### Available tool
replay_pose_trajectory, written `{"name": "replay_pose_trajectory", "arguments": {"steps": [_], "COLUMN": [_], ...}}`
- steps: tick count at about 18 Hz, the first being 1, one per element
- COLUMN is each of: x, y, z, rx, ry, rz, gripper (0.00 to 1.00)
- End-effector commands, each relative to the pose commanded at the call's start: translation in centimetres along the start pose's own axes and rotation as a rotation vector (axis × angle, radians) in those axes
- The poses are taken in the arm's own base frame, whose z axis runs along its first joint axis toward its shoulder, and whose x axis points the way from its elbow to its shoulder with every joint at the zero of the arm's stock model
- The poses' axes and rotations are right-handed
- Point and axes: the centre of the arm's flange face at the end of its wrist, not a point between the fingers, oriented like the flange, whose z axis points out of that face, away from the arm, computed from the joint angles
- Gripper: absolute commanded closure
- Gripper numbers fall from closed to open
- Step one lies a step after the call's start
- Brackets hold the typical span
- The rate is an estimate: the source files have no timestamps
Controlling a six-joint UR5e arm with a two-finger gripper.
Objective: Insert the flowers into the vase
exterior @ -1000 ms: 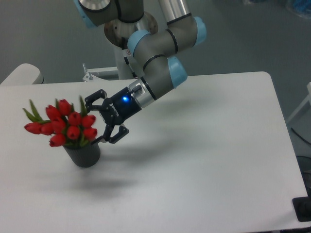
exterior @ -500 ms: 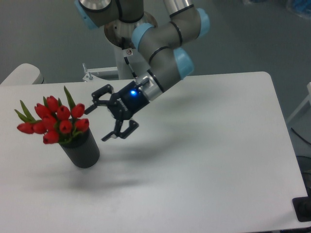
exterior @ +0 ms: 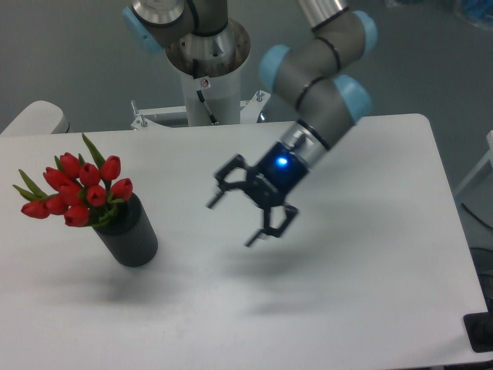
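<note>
The flowers point(exterior: 77, 191), red tulip buds with green leaves, stand in the vase point(exterior: 129, 237), a dark cylinder at the left of the white table. The bunch leans to the left over the vase's mouth. My gripper point(exterior: 240, 220) hangs above the middle of the table, well to the right of the vase, open with nothing between its fingers. A blue light glows on its wrist.
The robot's base point(exterior: 206, 58) stands behind the table's far edge. A pale rounded object point(exterior: 35, 117) shows at the far left edge. A black object point(exterior: 479, 333) sits off the table's front right corner.
My gripper has let go of the flowers and drawn away to the right, from beside the vase to over the table's middle. The bunch has settled leaning further left in the vase.
</note>
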Motion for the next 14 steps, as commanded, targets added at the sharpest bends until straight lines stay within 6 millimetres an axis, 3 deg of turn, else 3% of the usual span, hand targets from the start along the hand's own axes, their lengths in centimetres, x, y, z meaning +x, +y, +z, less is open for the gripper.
{"name": "replay_pose_trajectory", "arguments": {"steps": [4, 7, 11, 14], "x": [-2.8, -5.4, -6.2, -6.6], "y": [1.1, 1.6, 2.2, 3.2], "z": [-1.9, -4.7, -6.8, -8.9], "rx": [-0.292, -0.413, -0.475, -0.641], "ry": [-0.092, -0.152, -0.149, -0.057], "rz": [0.034, 0.062, 0.11, 0.174], "gripper": [0.0, 0.0, 0.0, 0.0]}}
